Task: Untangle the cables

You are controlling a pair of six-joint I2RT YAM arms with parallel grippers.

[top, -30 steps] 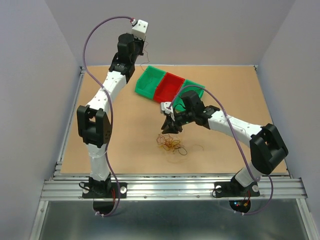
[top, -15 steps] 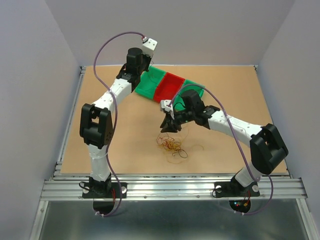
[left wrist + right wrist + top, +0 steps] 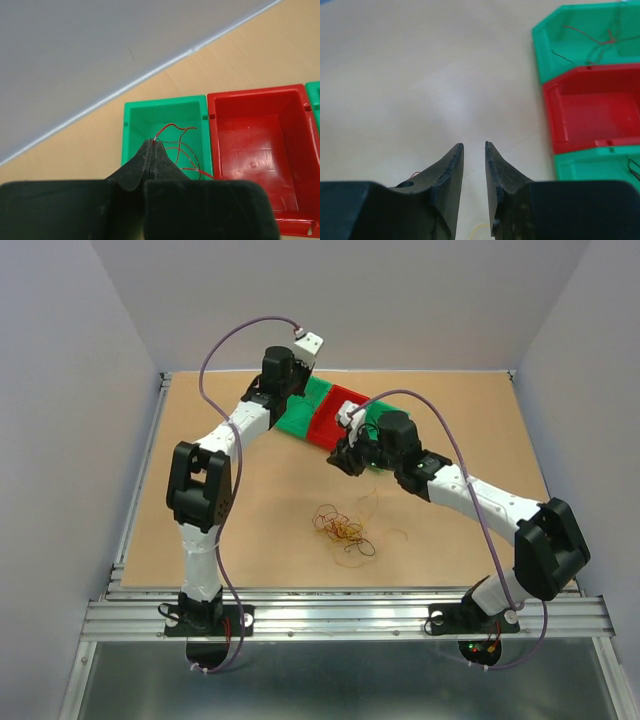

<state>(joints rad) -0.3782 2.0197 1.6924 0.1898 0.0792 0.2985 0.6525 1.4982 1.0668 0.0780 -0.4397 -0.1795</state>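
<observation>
Red cable (image 3: 170,125) pinched by left gripper (image 3: 152,143), jaws pressed together, over green bin (image 3: 165,99). Right gripper (image 3: 474,146) jaws held slightly apart, nothing gripped. Clump (image 3: 340,528) laid on table (image 3: 250,510).

No text, label, brand, number or sign can be read in any of the views.
</observation>
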